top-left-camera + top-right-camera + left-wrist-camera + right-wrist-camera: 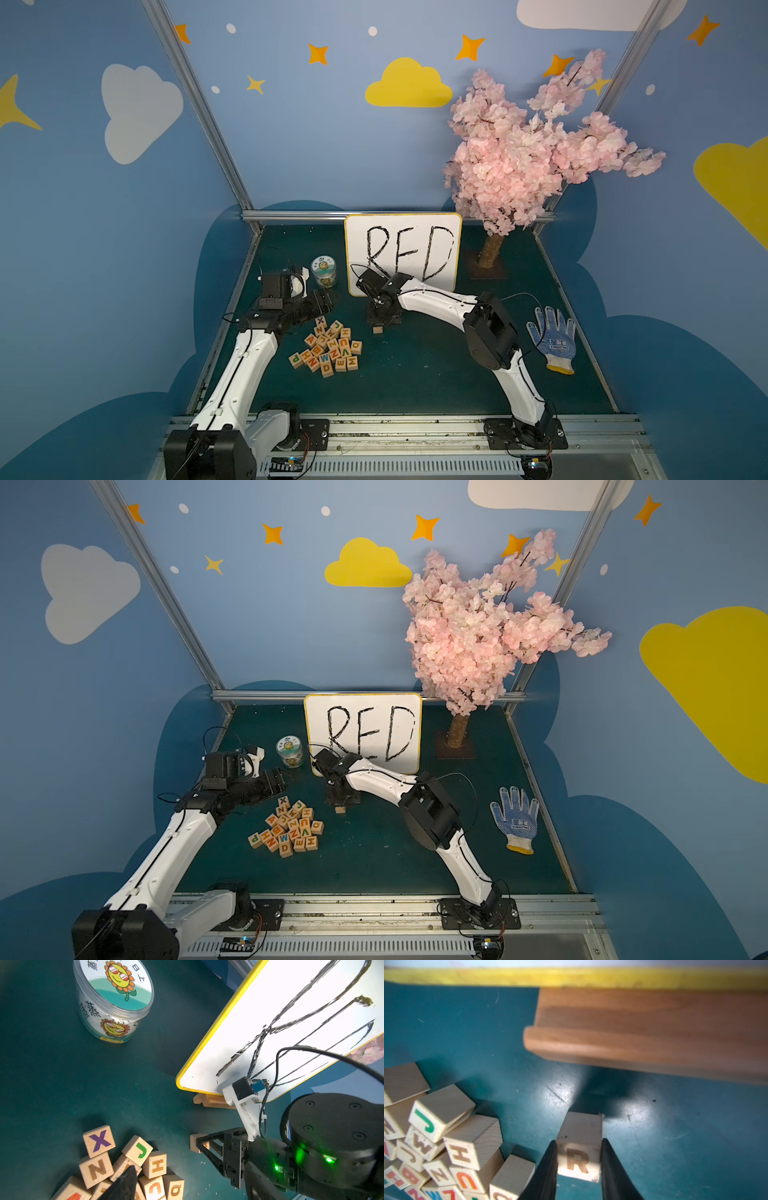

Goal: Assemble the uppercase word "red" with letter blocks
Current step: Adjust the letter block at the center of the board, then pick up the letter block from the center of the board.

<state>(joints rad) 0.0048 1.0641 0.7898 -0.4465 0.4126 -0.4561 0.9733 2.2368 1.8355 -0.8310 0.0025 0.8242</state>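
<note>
— Pinching the R block (577,1162) from both sides, your right gripper (579,1142) has its two black fingers (544,1172) pressed flat against the cube, and the brown-orange R faces the wrist camera

— From above, you find that same block low over the green mat (415,374), just in front of the wooden stand (643,1043) of the whiteboard (403,249), which carries RED handwritten in black. I cannot tell whether the cube touches the mat

— The other letter blocks (326,347) lie in a loose heap near it, toward your left arm's side, with a strip of bare mat between heap and cube. At the heap's near edge a D block (327,368) and an E block (340,365) sit side by side, letters facing up

— Your left gripper (327,300) hangs between that heap and a round jar (324,271) with a sunflower label. Two dark fingertips enter its wrist view, so I can tell that its fingers are spread wide apart

— Out on your right arm's side, a blue-dotted work glove (552,336) lies flat on the mat with its fingers pointing toward the back wall, and a pink blossom tree (536,145) stands in the far corner behind it
</note>
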